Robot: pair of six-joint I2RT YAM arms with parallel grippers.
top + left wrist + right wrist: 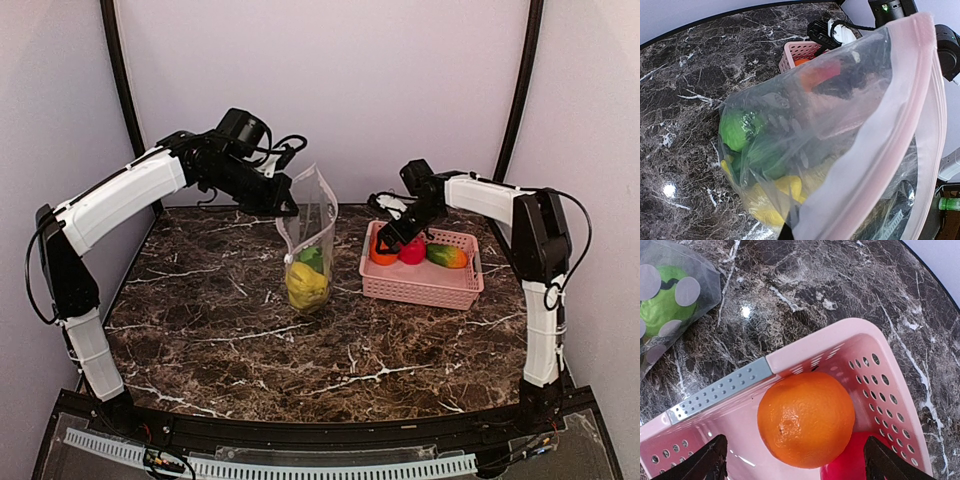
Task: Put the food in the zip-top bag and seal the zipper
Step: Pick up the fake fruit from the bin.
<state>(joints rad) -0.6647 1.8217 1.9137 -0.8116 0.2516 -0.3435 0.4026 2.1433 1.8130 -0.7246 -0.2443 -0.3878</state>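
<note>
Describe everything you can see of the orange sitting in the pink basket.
The orange is a round toy fruit, bright orange with a finely dimpled, slightly glossy plastic-looking skin. It lies whole at one end of the pink slotted basket, close to its wall, with a red fruit right beside it. The open right gripper straddles it, a finger on each side, neither seen touching it.

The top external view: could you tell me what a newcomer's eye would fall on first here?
The clear zip-top bag stands out at centre, hung upright from the left gripper, yellow and green food at its bottom. To its right a pink basket holds a bright orange, a red fruit and a mango-like piece, the open right gripper poised over the orange.
</note>
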